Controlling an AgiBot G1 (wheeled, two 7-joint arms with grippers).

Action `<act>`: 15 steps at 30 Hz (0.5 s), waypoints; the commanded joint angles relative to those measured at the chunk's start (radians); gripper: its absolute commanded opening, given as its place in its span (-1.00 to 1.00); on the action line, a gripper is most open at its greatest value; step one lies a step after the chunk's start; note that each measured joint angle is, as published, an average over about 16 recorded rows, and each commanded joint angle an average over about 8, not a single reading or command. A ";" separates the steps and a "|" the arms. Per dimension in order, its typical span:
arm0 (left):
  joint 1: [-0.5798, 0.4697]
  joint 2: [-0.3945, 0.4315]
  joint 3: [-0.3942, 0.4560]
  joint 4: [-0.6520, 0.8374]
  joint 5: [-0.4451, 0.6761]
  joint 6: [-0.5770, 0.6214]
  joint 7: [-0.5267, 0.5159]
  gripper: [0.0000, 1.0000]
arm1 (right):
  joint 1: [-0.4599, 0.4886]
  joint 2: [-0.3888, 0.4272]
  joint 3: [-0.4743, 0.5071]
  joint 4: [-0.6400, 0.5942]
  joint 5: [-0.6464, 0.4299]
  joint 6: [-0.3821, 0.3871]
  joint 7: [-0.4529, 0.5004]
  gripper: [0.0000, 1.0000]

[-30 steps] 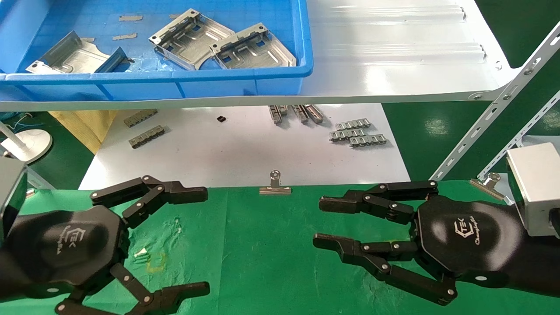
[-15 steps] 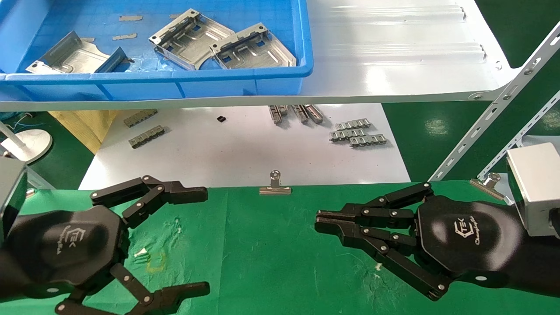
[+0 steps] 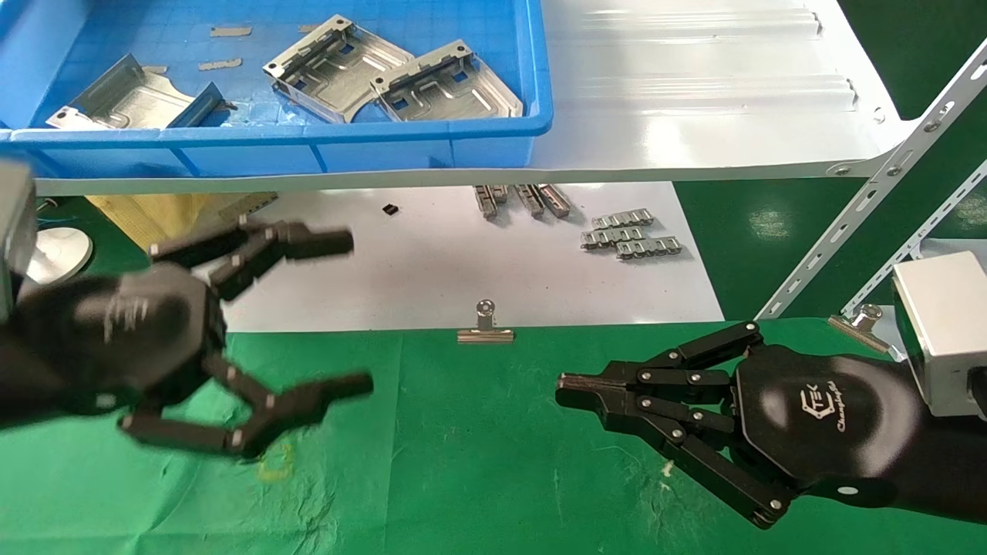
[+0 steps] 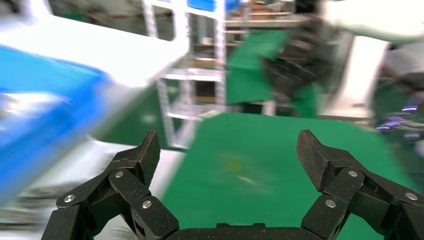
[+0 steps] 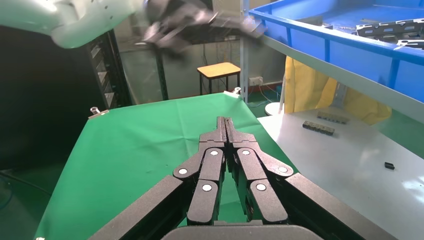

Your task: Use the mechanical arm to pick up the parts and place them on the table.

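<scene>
Above the far edge of the green worktop [image 3: 478, 462], the left gripper [image 3: 343, 312] hangs with its jaws spread wide and nothing between them. Three metal parts [image 3: 443, 85] lie in the blue bin [image 3: 432, 146] on the white shelf [image 3: 694, 92], well apart from it. The right gripper [image 3: 563, 389] hangs high over the worktop, jaws pressed together on nothing.

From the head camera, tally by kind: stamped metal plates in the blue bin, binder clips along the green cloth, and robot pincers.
Stamped metal plates: 3
Binder clips: 2
Pincers: 2 (left pincer, right pincer)
Total: 7
</scene>
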 commanded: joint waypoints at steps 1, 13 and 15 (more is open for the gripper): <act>-0.060 0.012 0.004 0.004 0.031 -0.026 -0.011 1.00 | 0.000 0.000 0.000 0.000 0.000 0.000 0.000 -1.00; -0.556 0.282 0.142 0.635 0.368 -0.223 0.060 1.00 | 0.000 0.000 0.000 0.000 0.000 0.000 0.000 -1.00; -0.604 0.325 0.163 0.737 0.418 -0.292 0.079 1.00 | 0.000 0.000 0.000 0.000 0.000 0.000 0.000 -1.00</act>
